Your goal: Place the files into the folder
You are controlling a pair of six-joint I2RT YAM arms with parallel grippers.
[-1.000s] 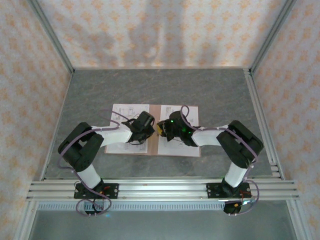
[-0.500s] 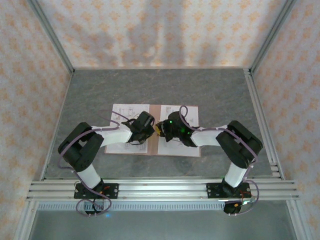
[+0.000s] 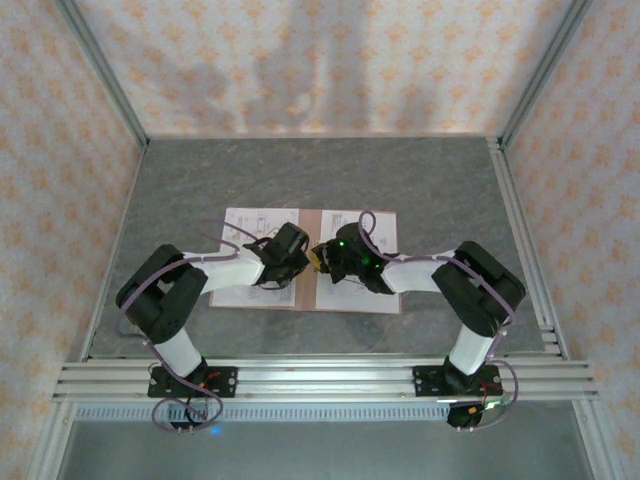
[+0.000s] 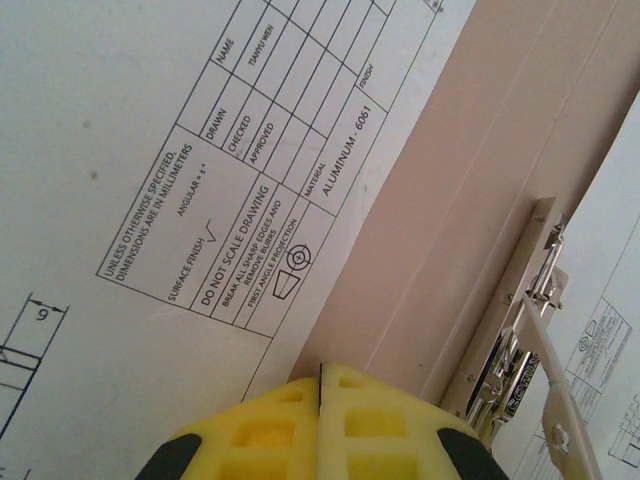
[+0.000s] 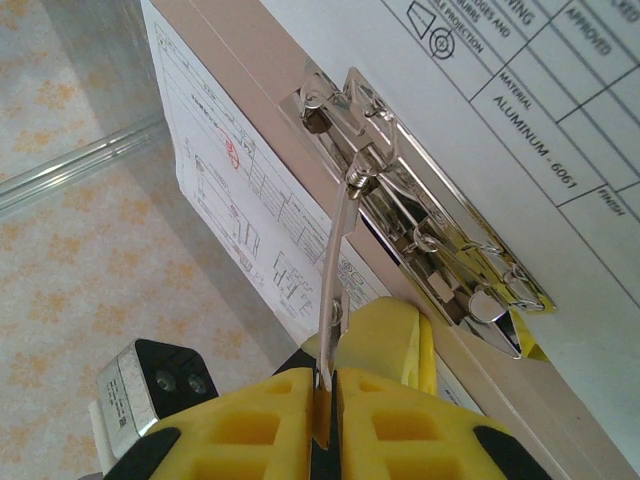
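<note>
The salmon folder [image 3: 309, 292] lies open on the table, with a printed file [image 3: 240, 226] on its left half and another file [image 3: 386, 228] on its right half. A metal clamp [image 5: 420, 220] sits along the centre fold, its thin lever [image 5: 338, 260] raised. My right gripper [image 5: 325, 382] is partly open around that lever's end, over the fold [image 3: 321, 257]. My left gripper [image 4: 321, 372] [image 3: 303, 256] is shut with nothing between its pads, its tips down on the bare folder card [image 4: 450, 200] beside the left sheet [image 4: 150, 150] and close to the right gripper.
The grey table [image 3: 320, 170] stretches beyond the folder to patterned walls. Aluminium rails [image 3: 520, 220] run along both sides and the front edge. Both arms' forearms lie low over the folder's near half.
The right arm has edged slightly left toward the fold, its gripper partly open around the lever. The left arm and the papers have not moved.
</note>
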